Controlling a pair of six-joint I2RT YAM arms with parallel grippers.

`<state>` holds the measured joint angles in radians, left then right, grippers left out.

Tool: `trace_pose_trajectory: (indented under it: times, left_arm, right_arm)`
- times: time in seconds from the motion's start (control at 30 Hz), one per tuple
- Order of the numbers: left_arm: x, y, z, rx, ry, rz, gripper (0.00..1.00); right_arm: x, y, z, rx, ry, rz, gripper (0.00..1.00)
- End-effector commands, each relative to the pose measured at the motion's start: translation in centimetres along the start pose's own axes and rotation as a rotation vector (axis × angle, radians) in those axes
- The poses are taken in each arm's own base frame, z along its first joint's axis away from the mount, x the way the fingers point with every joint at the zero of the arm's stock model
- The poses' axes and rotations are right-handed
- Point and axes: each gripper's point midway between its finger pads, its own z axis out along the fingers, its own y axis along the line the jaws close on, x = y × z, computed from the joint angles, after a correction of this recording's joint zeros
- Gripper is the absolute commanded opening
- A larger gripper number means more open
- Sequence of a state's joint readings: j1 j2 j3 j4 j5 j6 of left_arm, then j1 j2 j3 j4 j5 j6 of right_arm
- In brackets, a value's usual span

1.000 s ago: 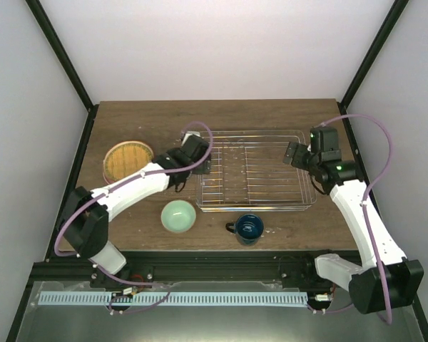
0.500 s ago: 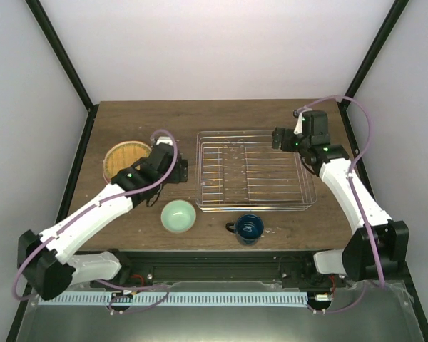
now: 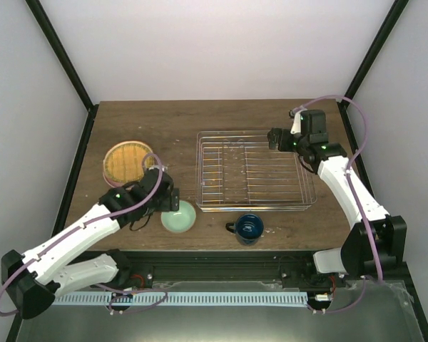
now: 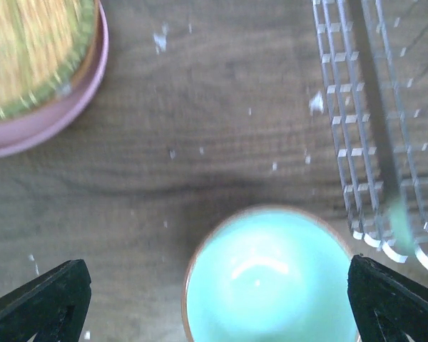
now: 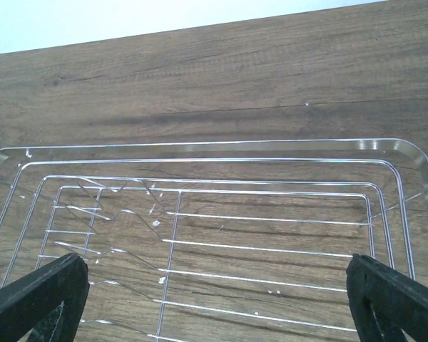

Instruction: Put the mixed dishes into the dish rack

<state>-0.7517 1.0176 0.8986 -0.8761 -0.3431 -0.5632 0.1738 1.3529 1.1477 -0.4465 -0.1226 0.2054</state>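
The left hand [image 3: 168, 199] gapes open over the bowl [image 3: 179, 216], which sits on the tabletop [image 3: 164, 121] at 8 o'clock from the rack [image 3: 257, 207], so an off-centre pinch could skid it; the right hand [image 3: 277, 137] gapes too.

I am looking down through the right pincer [image 5: 214, 298], its black fingertips [image 5: 36, 296] sitting wide apart in the bottom corners. Beneath them the dish rack [image 5: 221, 145] is lying flat on the wooden worktop [image 5: 200, 78], its curved far rim and left-hand tines showing.
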Motion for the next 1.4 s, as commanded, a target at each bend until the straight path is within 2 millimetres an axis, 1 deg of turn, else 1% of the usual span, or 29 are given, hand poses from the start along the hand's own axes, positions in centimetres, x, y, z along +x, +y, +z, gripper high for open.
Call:
trace_pose_trajectory:
  times: [0.0,0.07,0.1,0.17,0.27,0.3,0.33,0.4,0.43,0.47,0.53,0.67,0.73,0.87,1.0,1.17,1.27,1.37]
  left_arm:
    - [4.5,0.2,0.1,0.004,0.122,-0.047,1.0]
    - [5.2,0.7,0.1,-0.02,0.129,-0.056,1.0]
    - [5.2,1.2,0.1,-0.042,0.116,-0.072,1.0]
    - [4.5,1.7,-0.1,-0.054,0.068,-0.092,1.0]
    - [3.4,1.1,-0.5,-0.007,0.02,-0.119,1.0]
    - [3.4,1.3,-0.5,-0.015,0.015,-0.132,1.0]
    - [3.4,1.9,-0.5,-0.042,0.013,-0.149,1.0]
    - [3.6,3.7,-0.3,-0.119,0.019,-0.192,1.0]
    - [3.5,4.7,0.0,-0.143,0.023,-0.231,1.0]
    - [3.2,5.3,0.2,-0.144,0.019,-0.259,1.0]
    - [2.0,5.9,0.6,-0.121,-0.014,-0.309,1.0]
    - [-1.7,7.8,0.7,-0.106,-0.098,-0.394,1.0]
    - [-3.5,9.3,0.7,-0.138,-0.127,-0.423,1.0]
    - [-6.7,12.1,1.9,-0.169,-0.14,-0.488,1.0]
    - [-8.6,14.9,3.4,-0.149,-0.161,-0.569,1.0]
    - [-9.4,17.7,5.5,-0.132,-0.16,-0.644,1.0]
    - [-9.6,18.7,7.1,-0.079,-0.146,-0.682,1.0]
    - [-10.0,19.5,8.1,-0.07,-0.146,-0.689,1.0]
  right_arm:
    - [-0.8,0.4,-1.3,0.002,-0.017,-0.011,1.0]
    - [-0.8,0.6,-1.4,-0.007,-0.015,-0.004,1.0]
    - [-0.7,0.8,-1.5,-0.018,-0.015,-0.002,1.0]
    - [-0.6,1.0,-1.5,-0.029,-0.012,0.001,1.0]
    - [-0.3,0.8,-1.7,-0.022,-0.007,-0.004,1.0]
    - [-0.2,0.7,-1.7,-0.015,-0.003,-0.005,1.0]
    - [-0.1,0.6,-1.8,-0.008,-0.005,-0.006,1.0]
    - [0.1,0.5,-2.0,-0.006,-0.006,-0.01,1.0]
    - [0.2,0.5,-2.1,-0.01,-0.007,-0.012,1.0]
    - [0.2,0.6,-2.1,-0.017,-0.009,-0.015,1.0]
    - [0.5,0.8,-2.0,-0.025,-0.005,-0.016,1.0]
    - [1.0,0.7,-1.7,-0.026,0.009,-0.015,1.0]
    - [1.2,0.8,-1.5,-0.036,0.012,-0.014,1.0]
    - [1.7,1.5,-1.3,-0.084,0.021,-0.01,1.0]
    - [2.0,1.9,-1.3,-0.113,0.02,-0.01,1.0]
    - [2.5,1.9,-1.1,-0.119,0.029,-0.014,1.0]
    - [2.7,1.7,-0.8,-0.11,0.039,-0.012,1.0]
    - [3.0,1.7,-0.6,-0.108,0.052,-0.011,1.0]
